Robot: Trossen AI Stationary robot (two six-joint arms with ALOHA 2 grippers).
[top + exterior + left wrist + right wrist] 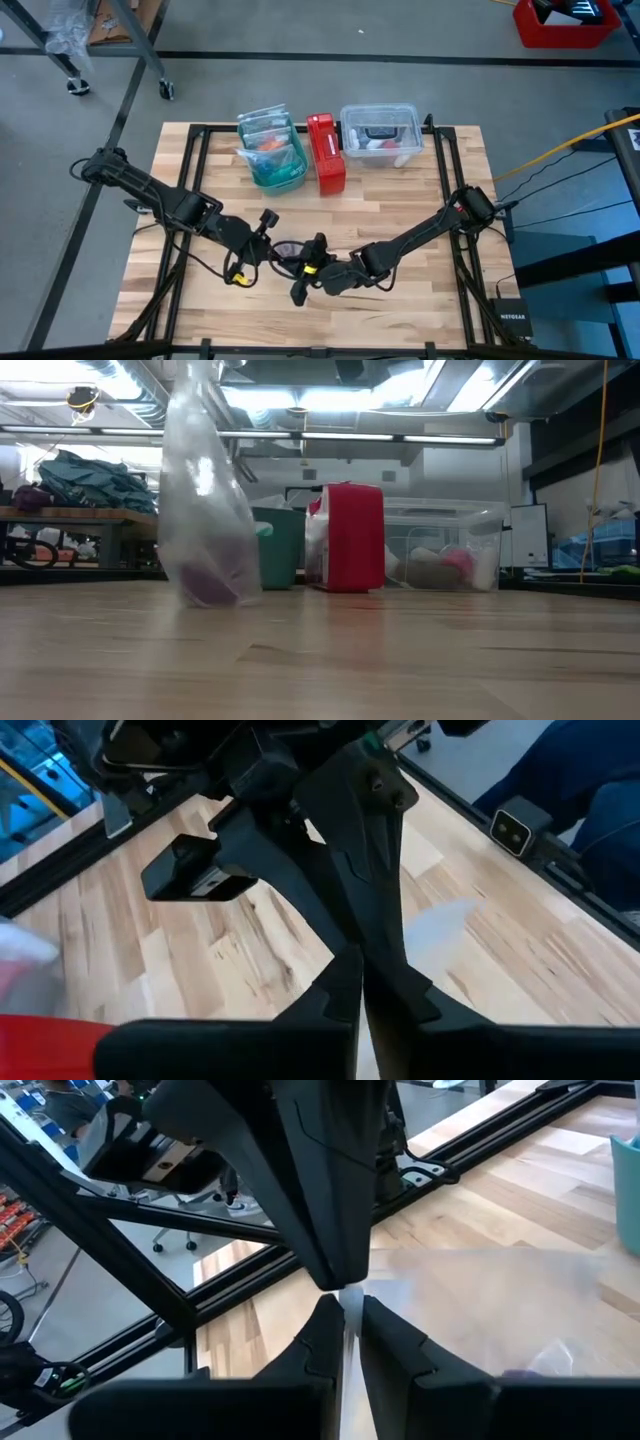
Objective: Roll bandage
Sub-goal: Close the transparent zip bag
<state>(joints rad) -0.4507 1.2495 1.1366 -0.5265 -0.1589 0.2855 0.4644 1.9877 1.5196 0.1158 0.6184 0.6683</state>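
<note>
Count at this moment: two dark arms, each with one end effector, left (268, 240) and right (308, 262). One wooden bench (400, 200). One red box (326, 152) standing upright. One clear plastic tub (380, 135) with lid. One teal container (272, 165) holding bagged items. One clear plastic bag (205, 510) containing one purple bandage (208, 585).

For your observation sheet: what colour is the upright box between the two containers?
Red box; clearest in the low view.
</note>
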